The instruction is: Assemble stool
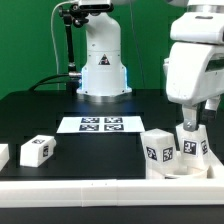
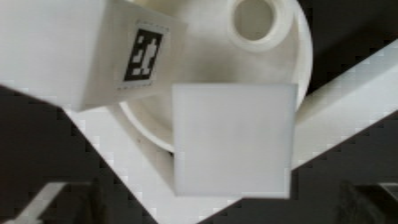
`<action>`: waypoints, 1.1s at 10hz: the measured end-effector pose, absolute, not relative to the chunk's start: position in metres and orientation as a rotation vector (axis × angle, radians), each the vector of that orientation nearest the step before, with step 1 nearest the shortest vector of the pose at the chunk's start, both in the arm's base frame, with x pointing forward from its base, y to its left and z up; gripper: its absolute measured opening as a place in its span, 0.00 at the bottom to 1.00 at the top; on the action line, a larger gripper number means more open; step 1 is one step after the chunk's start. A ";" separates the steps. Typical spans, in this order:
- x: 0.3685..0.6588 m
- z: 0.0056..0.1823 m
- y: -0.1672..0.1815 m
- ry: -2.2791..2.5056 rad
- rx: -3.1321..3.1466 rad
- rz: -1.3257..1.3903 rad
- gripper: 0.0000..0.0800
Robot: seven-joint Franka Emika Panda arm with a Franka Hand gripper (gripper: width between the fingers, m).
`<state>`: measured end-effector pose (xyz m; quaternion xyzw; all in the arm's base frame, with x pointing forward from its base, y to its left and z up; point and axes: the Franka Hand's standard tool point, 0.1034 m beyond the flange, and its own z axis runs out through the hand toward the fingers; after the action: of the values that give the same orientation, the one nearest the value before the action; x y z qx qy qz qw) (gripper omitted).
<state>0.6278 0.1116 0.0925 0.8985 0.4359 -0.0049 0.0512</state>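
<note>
Claw (image 1: 189, 128), spread wide, over leg (image 1: 195, 150) at the exterior view's right, by seat (image 2: 249, 40): you centre, descend straight, pinch flat faces.

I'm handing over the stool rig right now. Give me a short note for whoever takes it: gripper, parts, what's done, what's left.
Gripper: open, holding nothing, low over the seat.
Seat: under the gripper, at the exterior view's right.
First leg: upright at the seat, between the open jaws; cannot tell whether it is fixed in.
Second leg: upright at the seat, beside the first.
Third leg: loose on the table, at the exterior view's left.
Done: at most two legs placed.
Left: check those legs, then fit the third.
</note>
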 end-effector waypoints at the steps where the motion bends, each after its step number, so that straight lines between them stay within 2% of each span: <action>1: 0.626 0.089 0.110 1.304 2.745 -0.023 0.81; 6: 0.624 0.082 0.111 1.197 2.794 -0.033 0.78; 7: 0.625 0.082 0.110 1.197 2.794 -0.033 0.53; 8: 0.625 0.082 0.110 1.166 2.808 -0.031 0.53; 9: 0.624 0.082 0.110 1.050 2.853 -0.025 0.42; 11: 0.624 0.082 0.110 0.853 2.918 -0.015 0.42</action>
<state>0.6244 0.1103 0.0817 0.9586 0.2801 -0.0048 0.0506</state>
